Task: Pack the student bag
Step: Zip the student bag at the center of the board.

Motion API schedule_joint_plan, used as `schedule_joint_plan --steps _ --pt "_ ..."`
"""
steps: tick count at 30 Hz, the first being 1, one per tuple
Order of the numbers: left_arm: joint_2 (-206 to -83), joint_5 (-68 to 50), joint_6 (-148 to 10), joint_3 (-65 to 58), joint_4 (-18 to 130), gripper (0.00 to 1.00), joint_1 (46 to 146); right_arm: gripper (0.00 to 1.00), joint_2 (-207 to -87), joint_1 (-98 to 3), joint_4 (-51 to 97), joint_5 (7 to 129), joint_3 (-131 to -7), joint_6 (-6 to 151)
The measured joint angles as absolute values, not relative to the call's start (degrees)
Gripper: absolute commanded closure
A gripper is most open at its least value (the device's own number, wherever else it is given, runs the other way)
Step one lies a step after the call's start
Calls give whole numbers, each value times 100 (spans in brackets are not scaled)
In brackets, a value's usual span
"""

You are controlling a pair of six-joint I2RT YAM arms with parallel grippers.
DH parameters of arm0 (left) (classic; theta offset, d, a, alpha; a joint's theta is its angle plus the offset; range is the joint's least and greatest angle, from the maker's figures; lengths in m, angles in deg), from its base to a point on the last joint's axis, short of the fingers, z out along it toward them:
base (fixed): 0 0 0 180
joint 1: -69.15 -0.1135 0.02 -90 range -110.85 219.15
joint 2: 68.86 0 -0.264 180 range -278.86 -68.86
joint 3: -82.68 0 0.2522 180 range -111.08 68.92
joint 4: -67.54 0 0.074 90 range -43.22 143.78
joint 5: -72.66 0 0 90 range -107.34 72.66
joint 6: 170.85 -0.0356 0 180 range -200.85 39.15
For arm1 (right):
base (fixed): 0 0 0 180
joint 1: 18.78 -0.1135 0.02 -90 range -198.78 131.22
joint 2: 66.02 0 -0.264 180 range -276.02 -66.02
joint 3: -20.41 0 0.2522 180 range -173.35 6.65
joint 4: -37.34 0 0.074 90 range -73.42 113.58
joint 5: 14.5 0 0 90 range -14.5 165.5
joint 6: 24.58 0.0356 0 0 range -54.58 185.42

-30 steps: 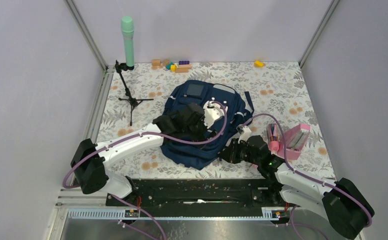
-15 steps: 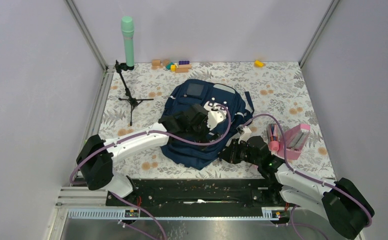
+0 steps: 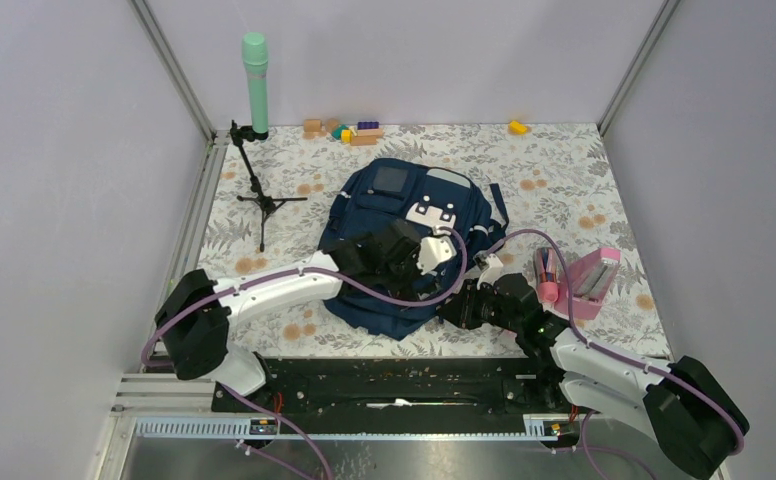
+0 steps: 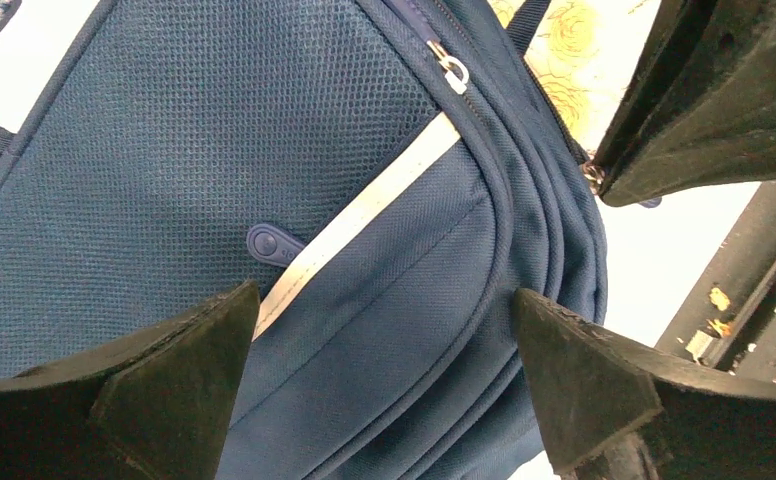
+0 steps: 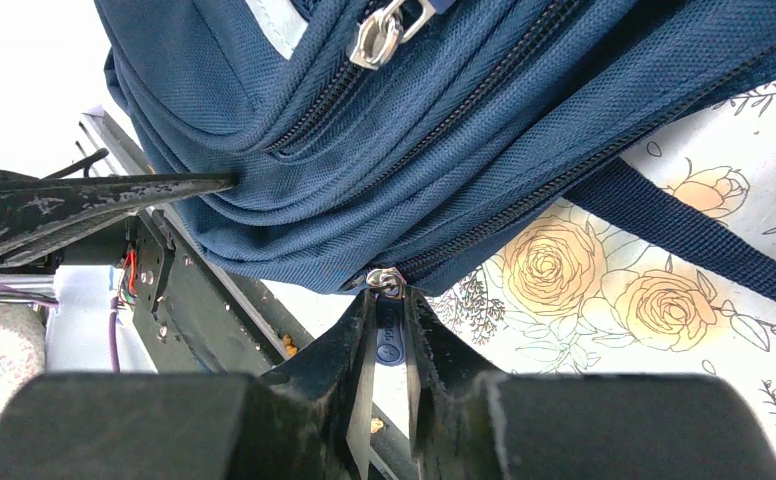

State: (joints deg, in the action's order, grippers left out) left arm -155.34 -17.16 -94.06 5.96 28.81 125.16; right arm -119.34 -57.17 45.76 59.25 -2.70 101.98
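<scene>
One zipper pull (image 5: pixel 389 347), pinched by the right gripper (image 5: pixel 389 305), looks the surest hold on the soft, floppy student bag (image 3: pixel 379 207); the left gripper (image 4: pixel 384 300) gapes wide.

On the floral-patterned surface (image 3: pixel 564 190), a mint-green cylinder (image 3: pixel 255 85) stands upright on a black tripod stand (image 3: pixel 261 195) at far left. Small coloured blocks (image 3: pixel 349 130) and a lone yellow block (image 3: pixel 517 127) lie along the far edge. An open pink plastic case (image 3: pixel 589 283) sits at right.
</scene>
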Motion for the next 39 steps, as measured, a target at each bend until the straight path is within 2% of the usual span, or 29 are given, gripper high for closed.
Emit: schedule_joint_plan --steps 1,3,4,7,14,15,23,39 --pt "-15547 -1818 -9419 596 2885 10 12551 80 -11939 -5719 4578 5919 -270 10196" --pt "-15601 -2076 -9422 596 2944 31 12593 80 -11952 -5719 4582 5908 -270 10196" --pt "-15634 -2183 -9389 596 2970 38 12603 80 -11963 -5719 4591 5895 -270 10196" --pt "-15757 -2380 -9339 589 2973 53 12693 82 -11987 -5719 4643 5890 -270 10193" --pt "-15829 -2435 -9251 475 2979 97 12765 83 -11875 -5724 4604 5932 -268 10191" --pt "-15831 -2439 -9229 471 2988 100 12761 84 -11808 -5733 4569 5958 -259 10193" --pt "-15837 -2463 -8906 401 2983 100 12741 85 -11530 -6130 4423 6496 -176 10220" --pt "-15916 -2586 -8381 193 2817 100 12735 87 -12146 -7741 4716 8032 -366 10650"
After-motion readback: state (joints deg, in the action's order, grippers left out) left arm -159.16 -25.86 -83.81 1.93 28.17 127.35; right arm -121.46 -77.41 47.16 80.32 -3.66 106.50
